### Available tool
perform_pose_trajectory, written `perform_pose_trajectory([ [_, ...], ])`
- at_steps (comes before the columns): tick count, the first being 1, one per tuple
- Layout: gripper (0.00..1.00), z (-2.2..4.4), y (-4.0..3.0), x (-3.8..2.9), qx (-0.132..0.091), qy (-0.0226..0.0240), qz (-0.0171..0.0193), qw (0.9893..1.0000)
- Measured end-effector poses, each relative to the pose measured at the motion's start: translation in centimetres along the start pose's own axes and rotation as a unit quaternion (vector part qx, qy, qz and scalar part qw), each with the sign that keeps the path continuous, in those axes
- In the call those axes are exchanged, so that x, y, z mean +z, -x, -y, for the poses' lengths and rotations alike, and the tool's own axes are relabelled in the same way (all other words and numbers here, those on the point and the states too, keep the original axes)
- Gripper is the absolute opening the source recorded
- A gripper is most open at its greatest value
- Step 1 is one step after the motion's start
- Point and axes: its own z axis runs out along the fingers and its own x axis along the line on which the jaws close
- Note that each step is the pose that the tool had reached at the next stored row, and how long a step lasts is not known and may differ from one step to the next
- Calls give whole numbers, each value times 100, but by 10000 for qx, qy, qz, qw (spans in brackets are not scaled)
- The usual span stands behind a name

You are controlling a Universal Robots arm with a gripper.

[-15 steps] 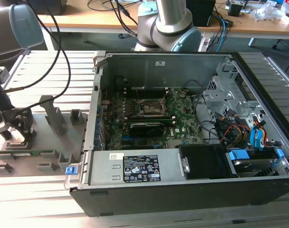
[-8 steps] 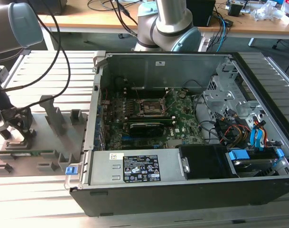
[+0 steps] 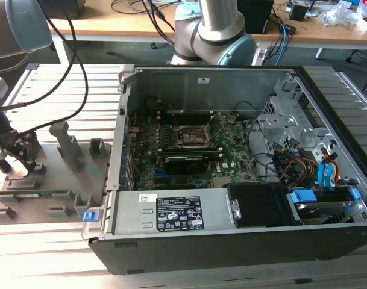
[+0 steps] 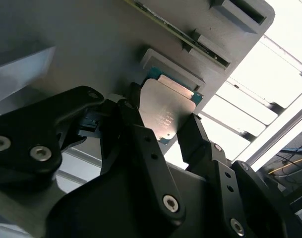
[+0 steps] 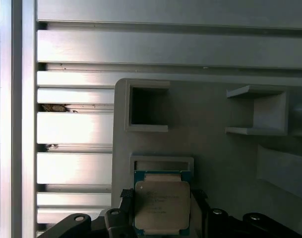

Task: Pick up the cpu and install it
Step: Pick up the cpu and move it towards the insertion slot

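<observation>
black jaws grip the cpu [image 5: 162, 206] on a grey tray [image 5: 220, 193] atop the slatted aluminium table [image 5: 76, 129].

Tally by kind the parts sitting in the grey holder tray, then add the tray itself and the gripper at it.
cpu: 1
memory stick: 1
grey holder tray: 1
gripper: 1
Total: 4
</observation>
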Motion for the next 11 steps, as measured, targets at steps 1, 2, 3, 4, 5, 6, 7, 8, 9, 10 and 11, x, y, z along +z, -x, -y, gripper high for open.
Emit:
perform_pose_trajectory([
  [1, 54, 0, 0, -19, 0, 0, 0, 10000],
  [2, 54, 1, 1, -32, 0, 0, -1, 10000],
  [3, 54, 1, 1, -46, 0, 0, -1, 10000],
  [4, 54, 1, 1, -57, 0, 0, 0, 10000],
  [5, 54, 2, 2, -74, 0, 0, -1, 10000],
  [6, 54, 2, 2, -91, 0, 0, 0, 10000],
  [7, 54, 3, 3, -115, 0, -1, 0, 10000],
  [8, 54, 3, 3, -133, 0, 0, 0, 10000],
  [9, 54, 3, 3, -148, 0, 0, 0, 10000],
  [10, 54, 4, 4, -166, 0, 0, 0, 10000],
  [11, 54, 4, 4, -186, 0, 0, 0, 10000],
])
